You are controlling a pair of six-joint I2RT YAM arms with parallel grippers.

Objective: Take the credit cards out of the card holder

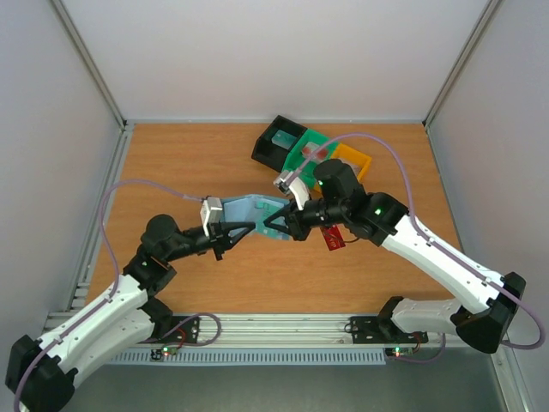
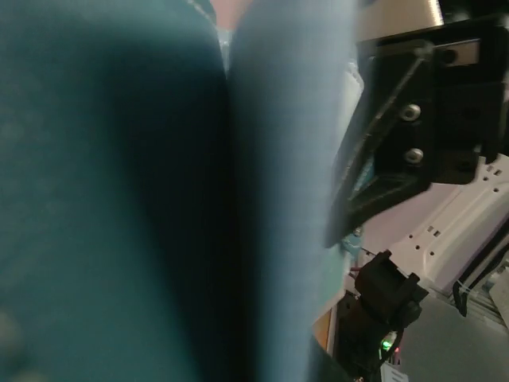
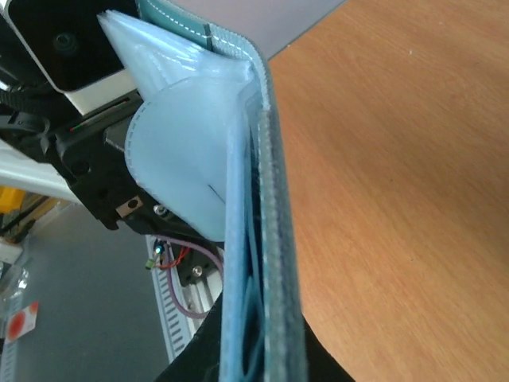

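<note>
**A:** Where's the holder [image 1: 257, 209]?

**B:** Mid-table, held up off the table [image 1: 197, 163] between the two arms and opened out. The right gripper [image 1: 276, 225] pinches its lower right edge. In the right wrist view that edge runs straight down into the dark fingers.

**A:** And the left gripper [image 1: 240, 228]?

**B:** Its tips meet the holder's left edge from the side. Its own camera is pressed so close that most of the view is blue blur, so I can't tell whether the fingers are clamped on it.

**A:** How will it handle?

**B:** I'd say soft and light. The cover bends, and the clear pocket [image 3: 183, 159] bulges loosely. Pulling on a card would likely drag the whole thing along, so one gripper should hold the stitched edge or spine firmly. The cards look stiff, thin and slick, so take one by whatever exposed edge shows above a pocket, flat between the pads.

**A:** Is anything out?

**B:** A red card [image 1: 333, 238] lies on the table just beside the right arm.

**A:** What about the bins?

**B:** They sit at the back. The black bin [image 1: 268, 153] has something pale teal in it, possibly a card. The green bin [image 1: 300, 165] holds a small clear item with a red spot. I can make out nothing in the orange bin [image 1: 367, 161].
</note>
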